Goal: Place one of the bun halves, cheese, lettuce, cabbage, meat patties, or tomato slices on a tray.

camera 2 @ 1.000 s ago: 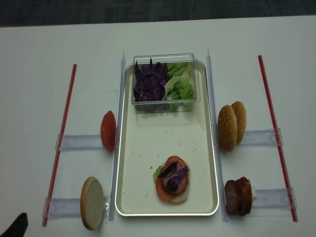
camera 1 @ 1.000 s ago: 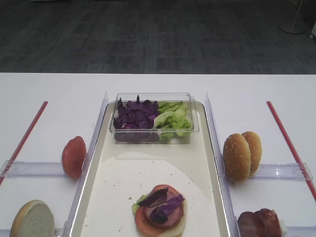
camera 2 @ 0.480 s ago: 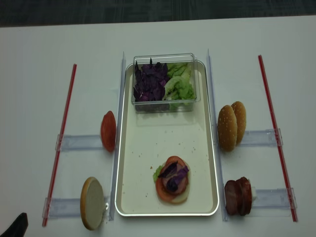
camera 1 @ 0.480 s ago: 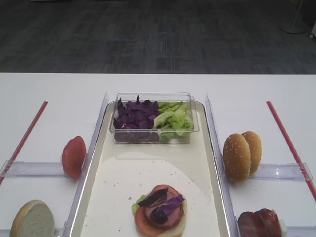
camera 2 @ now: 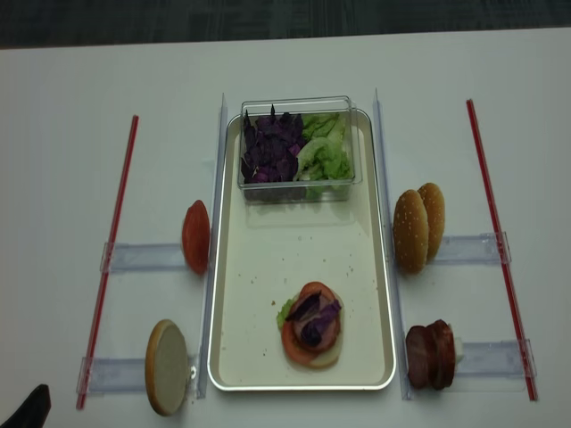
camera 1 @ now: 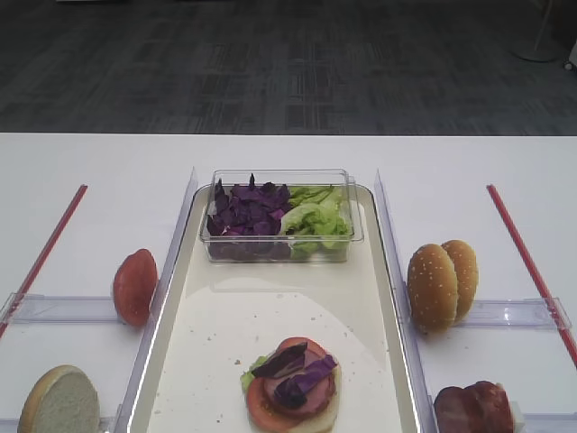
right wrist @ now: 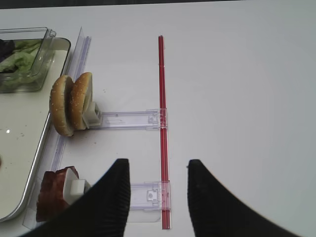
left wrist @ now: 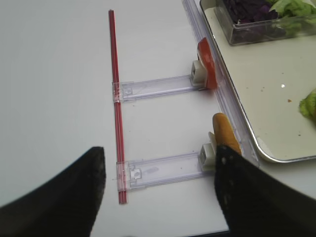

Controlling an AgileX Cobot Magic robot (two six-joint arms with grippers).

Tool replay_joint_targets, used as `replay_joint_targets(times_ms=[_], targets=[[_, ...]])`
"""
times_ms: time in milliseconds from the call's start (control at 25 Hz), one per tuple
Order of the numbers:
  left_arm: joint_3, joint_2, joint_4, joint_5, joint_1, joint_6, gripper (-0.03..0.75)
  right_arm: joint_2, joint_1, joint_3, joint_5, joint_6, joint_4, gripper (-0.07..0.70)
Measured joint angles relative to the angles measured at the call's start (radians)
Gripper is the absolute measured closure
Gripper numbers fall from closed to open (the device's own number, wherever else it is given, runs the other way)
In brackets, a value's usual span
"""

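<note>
The tray (camera 2: 375, 294) served as landmark. Nearest the robot, the left gripper (left wrist: 158, 197) hung over the bare table off the tray's near-left corner, its jaws spread wide and holding nothing; the right gripper (right wrist: 158, 197) hung off the near-right corner, likewise parted and empty.

A pale-faced bun half (camera 2: 166, 366) stood on edge in a clear holder (camera 2: 116, 374) just beside the tray's near-left rim. Opposite it, beyond the near-right rim, stood the meat patties (camera 2: 430, 356).

On the tray's near end lay a stack (camera 2: 312, 325): a bun half at the bottom, lettuce peeking out at its left, tomato and meat above, cabbage on top.

Farther on, a tomato slice (camera 2: 195, 236) stood by the left rim and two sesame bun halves (camera 2: 417, 226) by the right rim.

At the tray's far end sat a clear plastic box (camera 2: 296, 147), purple cabbage (camera 2: 272, 147) in its left part, green lettuce (camera 2: 326, 152) in its right.
</note>
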Motion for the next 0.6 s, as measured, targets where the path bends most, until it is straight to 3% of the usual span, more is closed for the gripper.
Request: replay_joint_targets(times_ms=[600], targets=[[0.000,0.000,0.000,0.000,0.000,0.000,0.278,0.000,0.000,0.000,0.000,0.003,0.000,0.313]])
